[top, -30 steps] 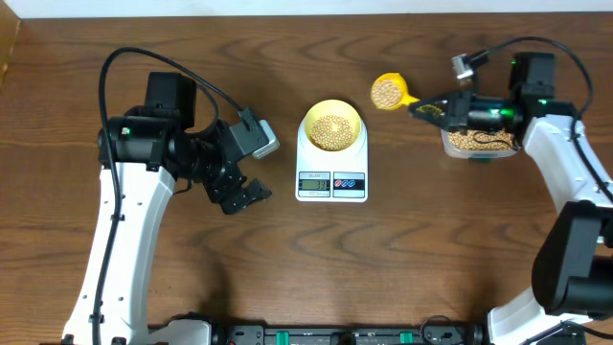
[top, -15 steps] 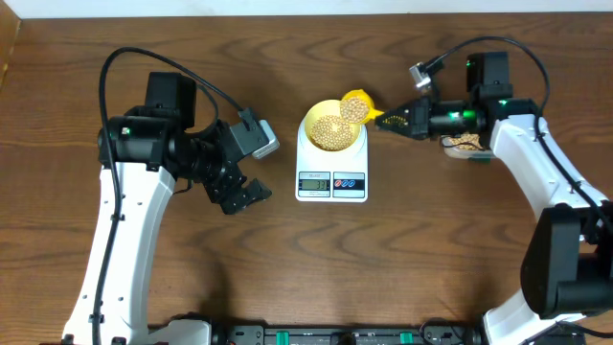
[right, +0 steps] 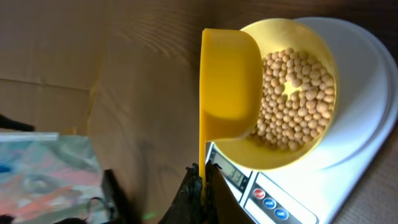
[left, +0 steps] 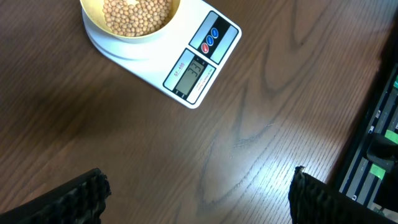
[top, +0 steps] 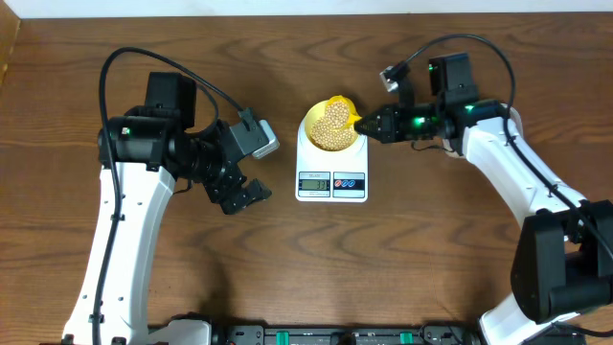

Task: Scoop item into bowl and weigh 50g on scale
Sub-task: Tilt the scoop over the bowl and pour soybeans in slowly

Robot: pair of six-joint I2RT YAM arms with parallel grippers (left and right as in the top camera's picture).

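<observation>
The right fingers [right: 191, 202] are pinched tight on the thin handle of the yellow plastic measuring spoon [right: 227, 87], whose cup, still full of beans, is held open side up over the rim of the small round pale yellow bowl [right: 277, 158]. The left fingers [left: 68, 202] hang spread wide and empty above the brown wooden desk [left: 249, 143], off to the scale's side. The small round tan beans [right: 292, 93] lie heaped in the bowl, which sits on the platform of the white rounded-rectangle digital kitchen scale [left: 199, 68]. The chief risk, I judge, is overshooting the target: a spoon tipped too far empties all at once, and the digits on the small grey display [left: 188, 71] read about 33 g here (so the weight stands about 17 g short of 50 g). The cup is also very near the bowl's rim, perhaps touching. Any pressure there would falsify the reading or shove the bowl sideways on the platform. Round beans falling against the rim could bounce out and roll across the desk, and a handle gripped edge-on may twist.
</observation>
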